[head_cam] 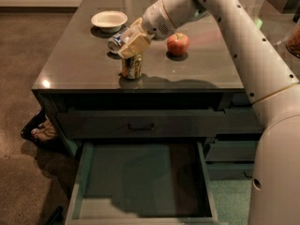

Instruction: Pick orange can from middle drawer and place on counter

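The orange can [132, 68] stands upright on the counter [75, 55], near its front edge and left of centre. My gripper [133, 48] is right over the can's top and hides its upper rim. The arm reaches in from the upper right. The middle drawer [140, 179] is pulled out below the counter, and nothing lies on its green floor.
A blue-and-white can [115, 41] lies just behind the gripper. A white bowl [108, 19] sits at the back left and a red apple [178, 44] to the right of the gripper. The shut top drawer front [140, 124] is above the open drawer. A dark bag [40, 130] lies on the floor at left.
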Controlling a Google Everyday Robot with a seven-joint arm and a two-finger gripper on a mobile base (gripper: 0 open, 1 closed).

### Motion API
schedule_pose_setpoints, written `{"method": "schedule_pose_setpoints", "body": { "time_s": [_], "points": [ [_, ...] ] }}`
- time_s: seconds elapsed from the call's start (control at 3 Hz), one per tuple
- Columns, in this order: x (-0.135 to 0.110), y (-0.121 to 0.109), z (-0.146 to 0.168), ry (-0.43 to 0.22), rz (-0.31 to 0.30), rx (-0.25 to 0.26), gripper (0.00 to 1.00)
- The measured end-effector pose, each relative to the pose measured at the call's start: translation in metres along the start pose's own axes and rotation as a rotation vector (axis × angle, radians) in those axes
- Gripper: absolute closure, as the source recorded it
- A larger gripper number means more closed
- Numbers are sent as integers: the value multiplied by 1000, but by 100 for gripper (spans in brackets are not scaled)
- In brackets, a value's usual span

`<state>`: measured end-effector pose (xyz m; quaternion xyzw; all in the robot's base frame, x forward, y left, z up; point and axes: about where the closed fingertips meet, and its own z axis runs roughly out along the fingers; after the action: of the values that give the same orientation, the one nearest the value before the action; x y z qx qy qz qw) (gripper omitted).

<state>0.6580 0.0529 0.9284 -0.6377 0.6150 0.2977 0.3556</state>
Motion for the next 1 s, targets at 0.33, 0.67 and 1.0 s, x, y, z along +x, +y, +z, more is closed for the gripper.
{"method": "schedule_pose_setpoints", "body": {
  "time_s": [0.33,0.67,1.0],
  "points": [
    [0,0,0,0,0,0,6],
    [0,0,0,0,0,0,0],
    [0,0,0,0,0,0,0]
  ]
}}
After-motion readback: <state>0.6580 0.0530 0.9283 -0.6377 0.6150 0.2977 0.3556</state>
